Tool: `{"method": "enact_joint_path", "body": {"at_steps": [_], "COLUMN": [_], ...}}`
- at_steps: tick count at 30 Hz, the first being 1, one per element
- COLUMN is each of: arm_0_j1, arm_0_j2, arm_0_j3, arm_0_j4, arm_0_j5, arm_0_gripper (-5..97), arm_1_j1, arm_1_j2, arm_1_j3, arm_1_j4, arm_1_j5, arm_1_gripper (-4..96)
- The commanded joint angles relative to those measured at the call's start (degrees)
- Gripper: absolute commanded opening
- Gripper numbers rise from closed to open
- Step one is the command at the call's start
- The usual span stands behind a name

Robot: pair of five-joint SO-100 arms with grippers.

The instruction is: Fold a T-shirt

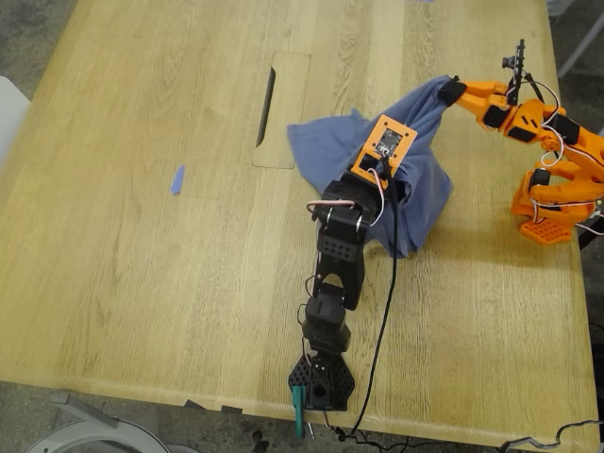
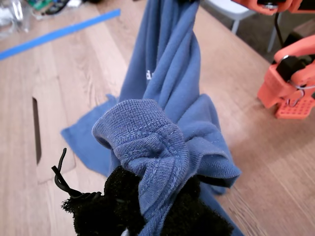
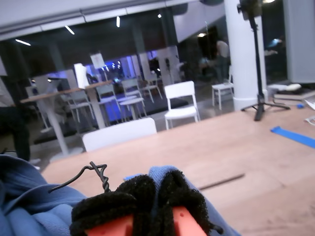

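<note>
Blue T-shirt (image 1: 425,184) bunched on counter (image 1: 142,264), strung between both grippers. My first gripper (image 2: 162,196) clenched on ribbed hem near heap. My second gripper (image 3: 156,194) clenched on far end, raised. Long axis runs gripper to gripper; spread apart next.

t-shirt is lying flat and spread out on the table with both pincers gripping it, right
Not flat. The T-shirt is bunched and lifted off the table, as the exterior view shows. My first pincer and my second pincer do both grip it.
</note>
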Motion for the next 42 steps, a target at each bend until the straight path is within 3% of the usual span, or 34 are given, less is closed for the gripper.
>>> {"method": "enact_joint_path", "body": {"at_steps": [1, 18, 25, 30, 42], "arm_0_j1": [0.35, 8.26, 14.5, 19.95, 19.42], "arm_0_j2": [9.84, 13.1, 14.5, 15.91, 18.11], "arm_0_j3": [-5.19, -5.27, -5.27, -5.27, -5.27], "arm_0_j4": [-2.55, -12.22, -16.79, -21.53, -31.38], "arm_0_j5": [0.7, 4.75, 5.71, 5.98, 6.77], "arm_0_gripper": [0, 0, 0, 0, 0], "arm_1_j1": [-1.32, -7.56, -15.12, -14.15, -7.12], "arm_1_j2": [3.78, 13.01, 13.71, 10.72, 6.59], "arm_1_j3": [-3.78, -3.43, -5.1, -8.26, -13.36], "arm_1_j4": [-4.31, -11.34, -10.9, -14.85, -22.41], "arm_1_j5": [-0.62, -3.25, -7.38, -8.17, -7.82], "arm_1_gripper": [0.1, 0.1, 0.1, 0.1, 0.1]}}
